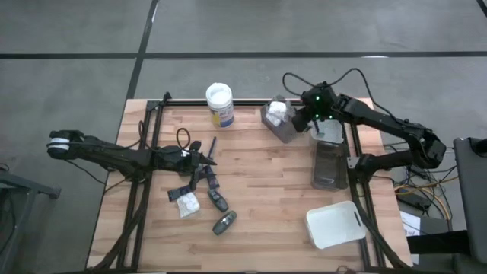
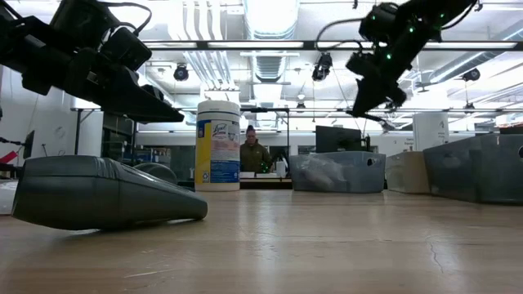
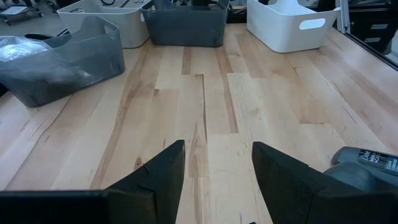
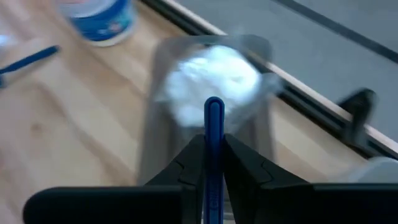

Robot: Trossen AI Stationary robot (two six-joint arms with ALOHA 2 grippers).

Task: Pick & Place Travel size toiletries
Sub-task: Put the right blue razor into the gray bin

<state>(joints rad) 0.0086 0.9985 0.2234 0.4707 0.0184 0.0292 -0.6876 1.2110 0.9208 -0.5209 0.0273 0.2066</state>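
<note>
My right gripper (image 4: 213, 163) pinches a blue stick (image 4: 213, 124); I centre it over the bin (image 4: 249, 56) before letting go.

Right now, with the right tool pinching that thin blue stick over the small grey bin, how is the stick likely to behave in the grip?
The blue stick looks thin and straight between the right tool, so probably stiff and light. Held only at its lower part, it may pivot or slip. Released over the grey bin, it would likely drop beside the white packet.

Two dark jointed arms, black looping cables, green lights on right wrist, white left base joint
</note>
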